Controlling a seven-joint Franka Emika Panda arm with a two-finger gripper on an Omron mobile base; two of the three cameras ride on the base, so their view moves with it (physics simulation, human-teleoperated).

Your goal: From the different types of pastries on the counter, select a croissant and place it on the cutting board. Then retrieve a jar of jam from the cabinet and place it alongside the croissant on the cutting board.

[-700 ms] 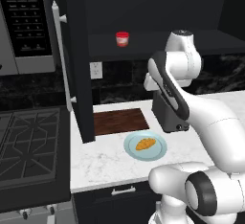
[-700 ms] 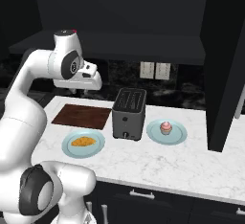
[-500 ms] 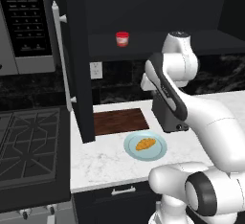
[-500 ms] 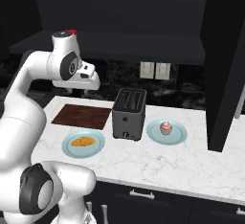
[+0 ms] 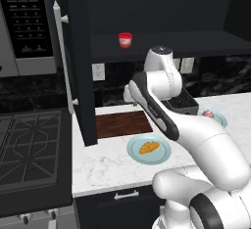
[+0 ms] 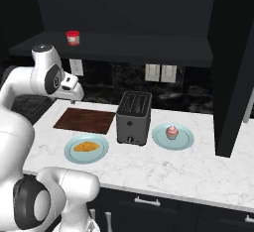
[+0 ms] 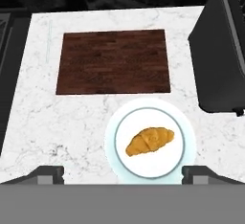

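The croissant (image 7: pixel 149 141) lies on a light blue plate (image 7: pixel 125 163) at the near tabletop (image 7: pixel 72 122) edge. The tool (image 7: pixel 122 170) hangs above it, jaws spread wide, holding nothing. The cutting board (image 7: pixel 114 61) lies beyond. The jar of jam (image 5: pixel 125 39) sits on the cabinet shelf (image 5: pixel 166 44).
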